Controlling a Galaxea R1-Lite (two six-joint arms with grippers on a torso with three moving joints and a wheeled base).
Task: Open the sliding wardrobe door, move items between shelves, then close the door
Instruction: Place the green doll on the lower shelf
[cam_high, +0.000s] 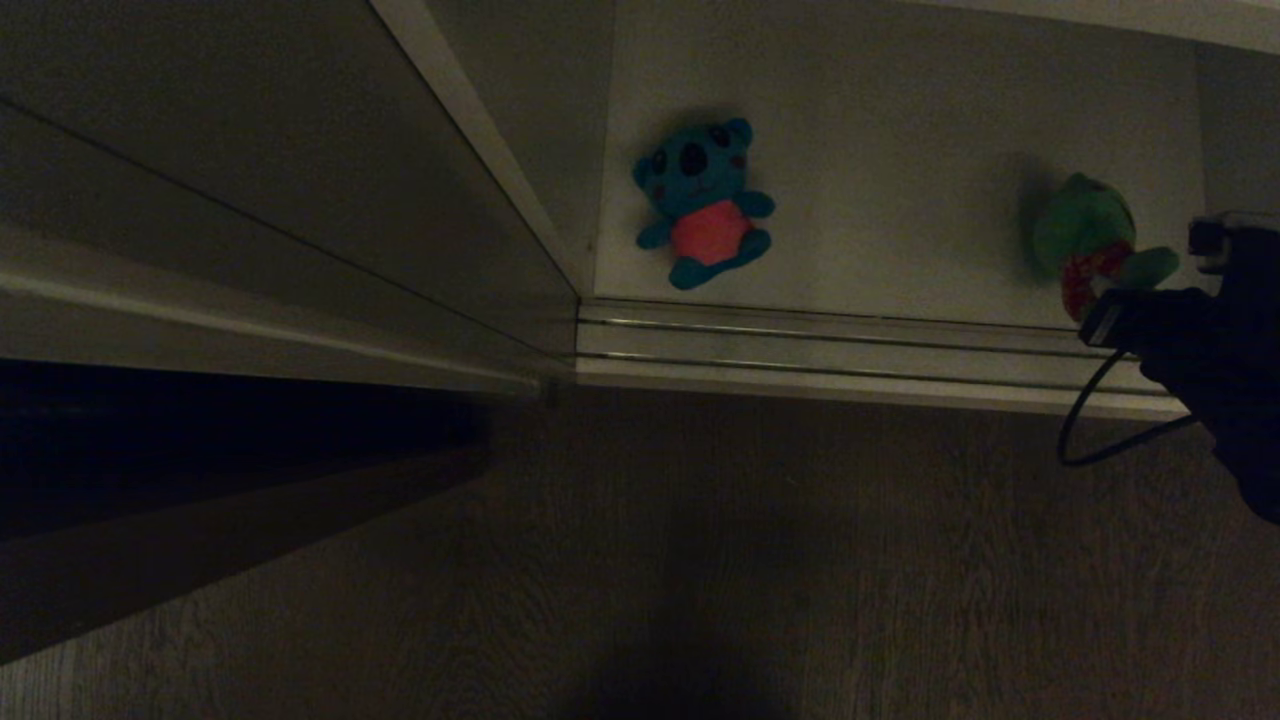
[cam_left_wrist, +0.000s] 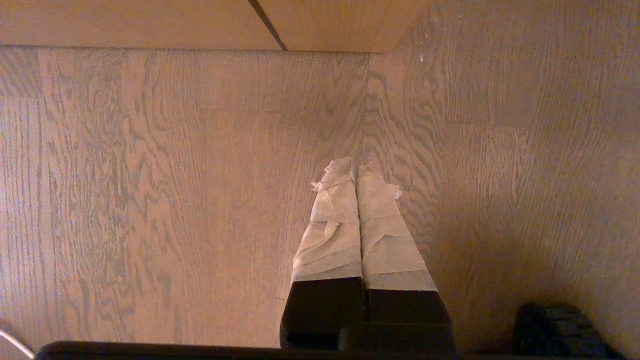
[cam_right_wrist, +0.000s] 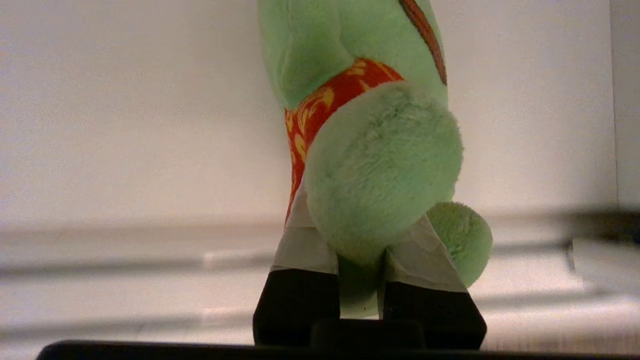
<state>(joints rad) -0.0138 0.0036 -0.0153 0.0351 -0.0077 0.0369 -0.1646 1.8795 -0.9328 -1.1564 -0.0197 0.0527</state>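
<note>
At the far left of the head view we see the sliding wardrobe door (cam_high: 250, 200), a flat pale grey-green panel with a thin light metal frame, pushed aside so that the compartment to its right stands open above the double floor track (cam_high: 850, 350). On the white shelf (cam_high: 900, 150) inside, toward the left, the teal-blue bear (cam_high: 703, 203) lies flat on its back, showing dark eyes and nose and a red belly; its long axis runs from the head, which points toward the back of the wardrobe and slightly left, to the feet, which point toward the track. Well apart from it, at the right, the green frog (cam_high: 1090, 240) with red patterned markings is pinched by our right gripper (cam_high: 1120, 310), whose dark arm and looped cable (cam_high: 1090, 430) enter from the right edge; the frog's rounded green bulk points toward the back of the shelf and its limbs toward the gripper. The right wrist view gives what the head view cannot: the two tape-wrapped fingers (cam_right_wrist: 305, 245) closed on a fluffy green limb, with the frog (cam_right_wrist: 380, 165) stretching lengthwise away from them, its red and yellow band crossing the body, and the white shelf (cam_right_wrist: 125, 125) behind. Only the left wrist view shows our left gripper (cam_left_wrist: 357, 170), its taped fingers pressed together with nothing between them, hanging over the wood-grain floor (cam_left_wrist: 150, 200), away from the wardrobe.
</note>
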